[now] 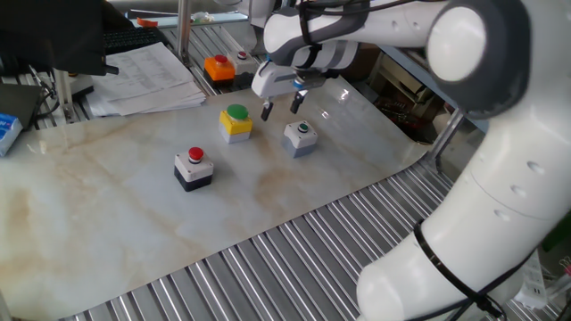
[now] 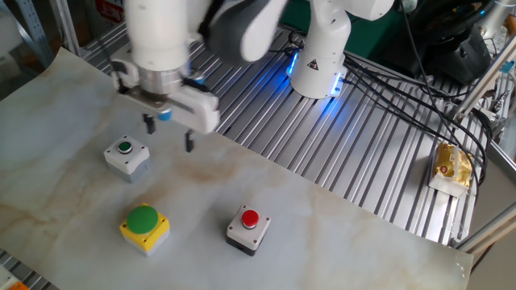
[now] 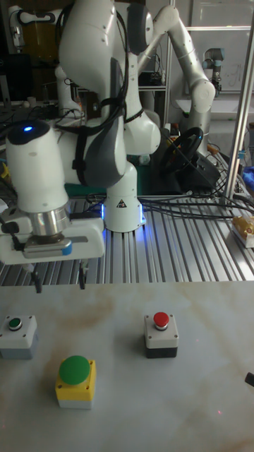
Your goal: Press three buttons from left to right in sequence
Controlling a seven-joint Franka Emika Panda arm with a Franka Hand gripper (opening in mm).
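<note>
Hand (image 2: pixel 168 134) hangs open and empty over the tabletop (image 2: pixel 339 234) near the grey box (image 2: pixel 126 155), yellow box (image 2: pixel 144 227) and red-button box (image 2: pixel 246 229) sit further along, nothing blocked, though the arm looks blurry.

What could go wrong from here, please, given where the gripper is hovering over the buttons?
The open gripper hangs nearest the grey box, so it might press that first instead of the red button. With its fingers spread, one could miss a small cap or clip the yellow box.
</note>
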